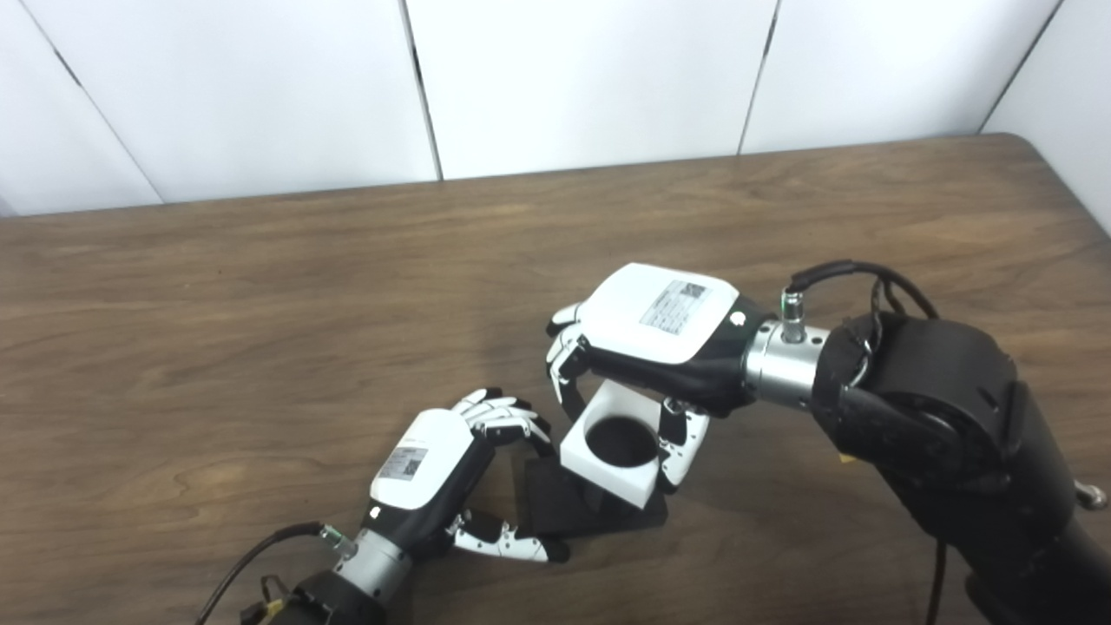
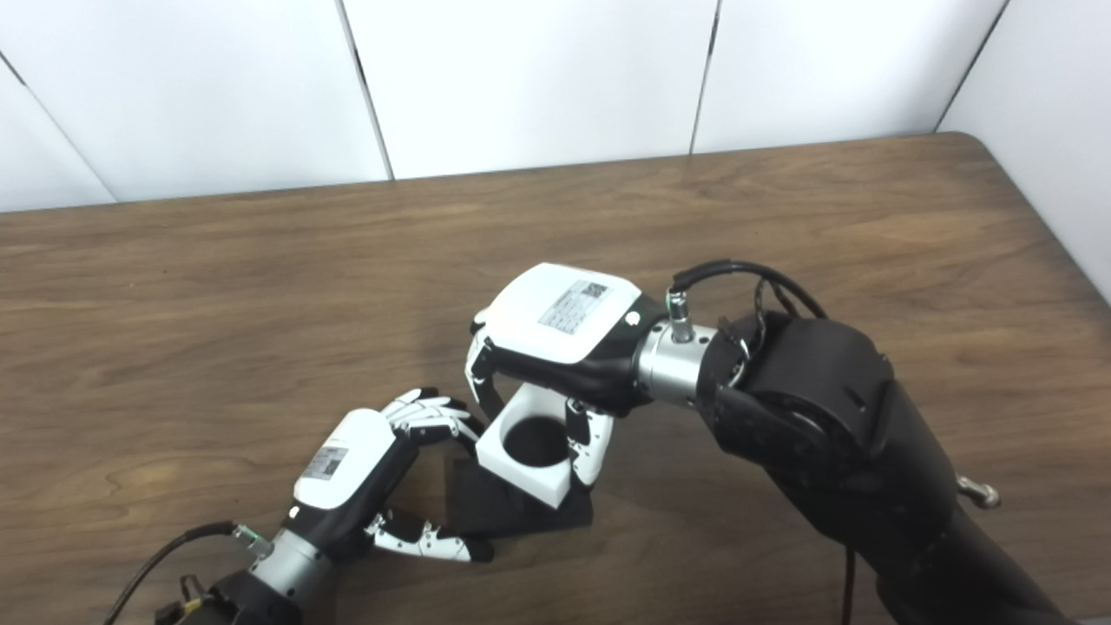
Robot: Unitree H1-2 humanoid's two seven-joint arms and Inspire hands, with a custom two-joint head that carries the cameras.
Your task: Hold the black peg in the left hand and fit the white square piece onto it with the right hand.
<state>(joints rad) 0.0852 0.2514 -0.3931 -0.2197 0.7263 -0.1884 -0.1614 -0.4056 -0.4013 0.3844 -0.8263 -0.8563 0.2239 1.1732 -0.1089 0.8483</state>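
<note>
White piece gripped over the black peg.

Our right hand clamps the white square piece, round hole facing up, tilted; our left hand, fingers apart, flanks the black peg base on the desk.

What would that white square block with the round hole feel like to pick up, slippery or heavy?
Probably stiff: the white square piece keeps crisp edges between the right hand's fingers. Its smooth, glossy-looking faces might be somewhat slippery. The big round hole suggests it is fairly light for its size, and its flat sides shouldn't roll.
</note>
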